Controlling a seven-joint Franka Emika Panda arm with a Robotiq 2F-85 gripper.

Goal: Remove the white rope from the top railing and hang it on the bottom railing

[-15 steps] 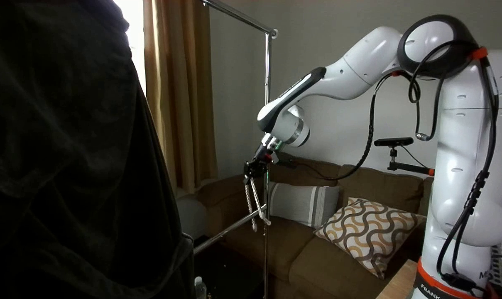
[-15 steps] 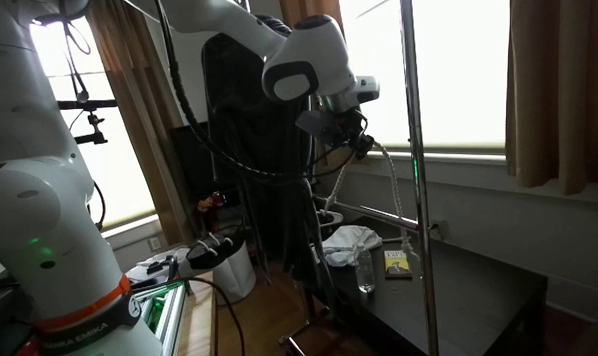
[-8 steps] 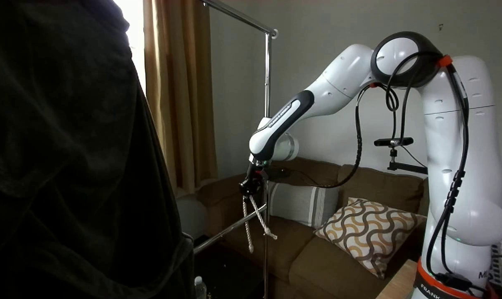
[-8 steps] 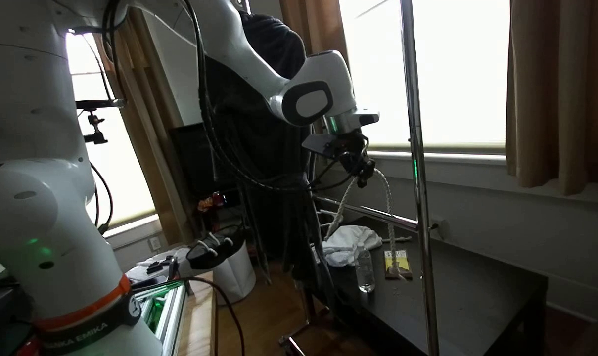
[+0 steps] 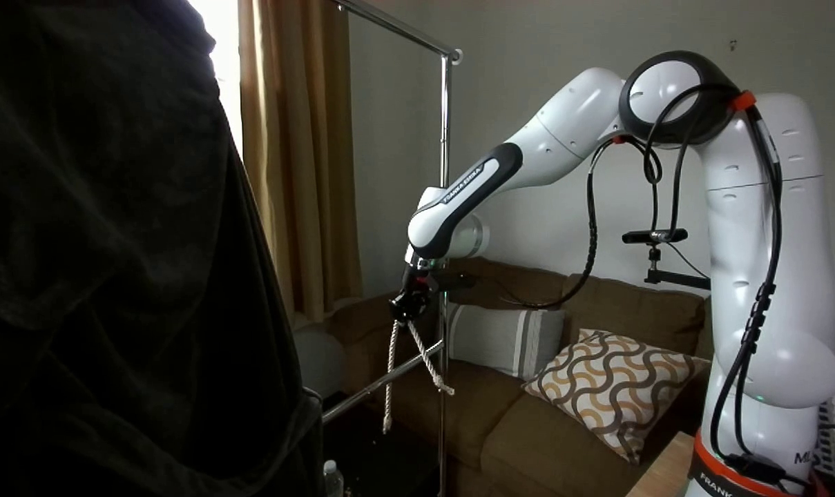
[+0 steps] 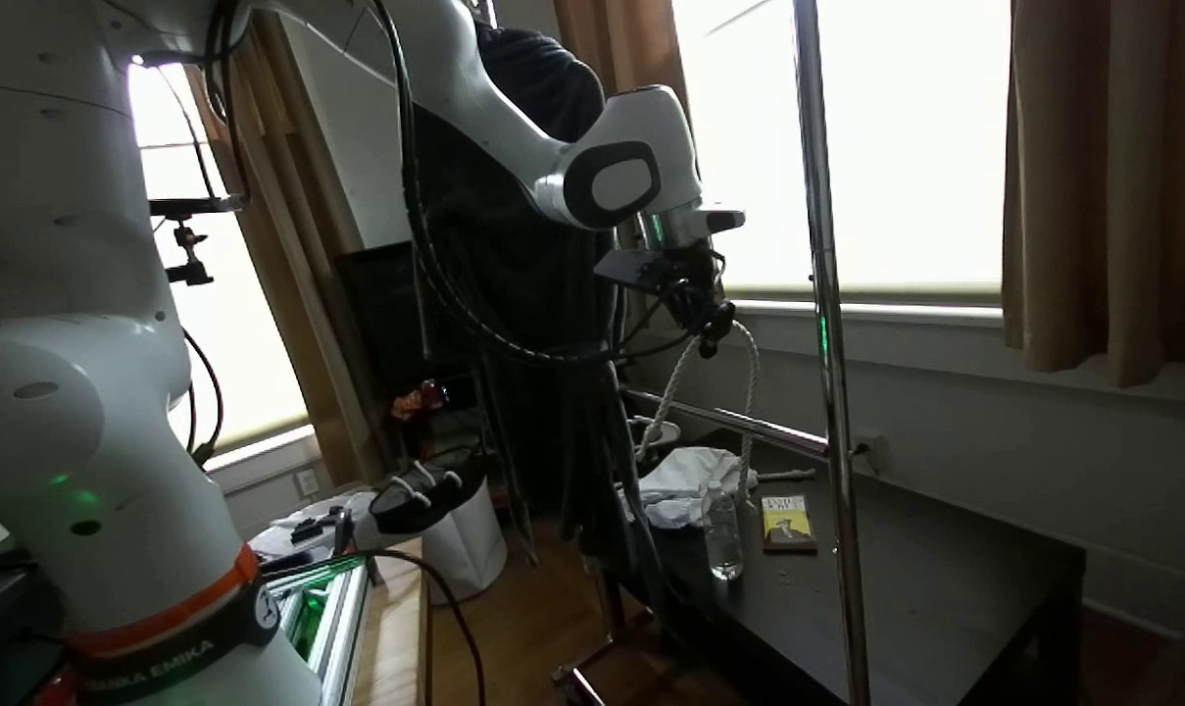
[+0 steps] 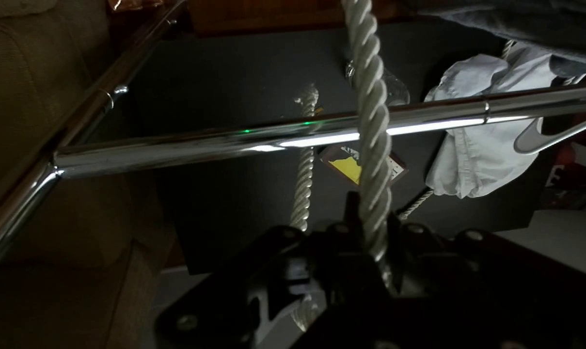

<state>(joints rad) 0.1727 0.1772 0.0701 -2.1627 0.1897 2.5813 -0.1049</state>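
The white rope (image 5: pixel 390 373) is a twisted cord; it hangs folded from my gripper (image 5: pixel 403 317), its two strands dangling. It also shows in an exterior view (image 6: pixel 753 378). In the wrist view my gripper (image 7: pixel 372 215) is shut on the white rope (image 7: pixel 372 111). The top railing (image 5: pixel 396 26) is high above the gripper, with no rope on its visible part. The bottom railing (image 5: pixel 382 379) is below the gripper and also shows in an exterior view (image 6: pixel 749 424). In the wrist view one strand crosses in front of the bottom railing (image 7: pixel 200 148); the other shows beyond it.
A dark garment (image 6: pixel 543 255) hangs beside the arm. The rack's upright post (image 6: pixel 827 324) stands close to the gripper. Below are a black table (image 6: pixel 945 579), a bottle (image 6: pixel 722 534), a book (image 6: pixel 788 525) and white cloth (image 6: pixel 685 480). A brown sofa (image 5: pixel 528 421) stands behind.
My gripper has moved down with the rope, then slightly up and, in an exterior view, left away from the post. The strands now hang lower, around the bottom railing's height.
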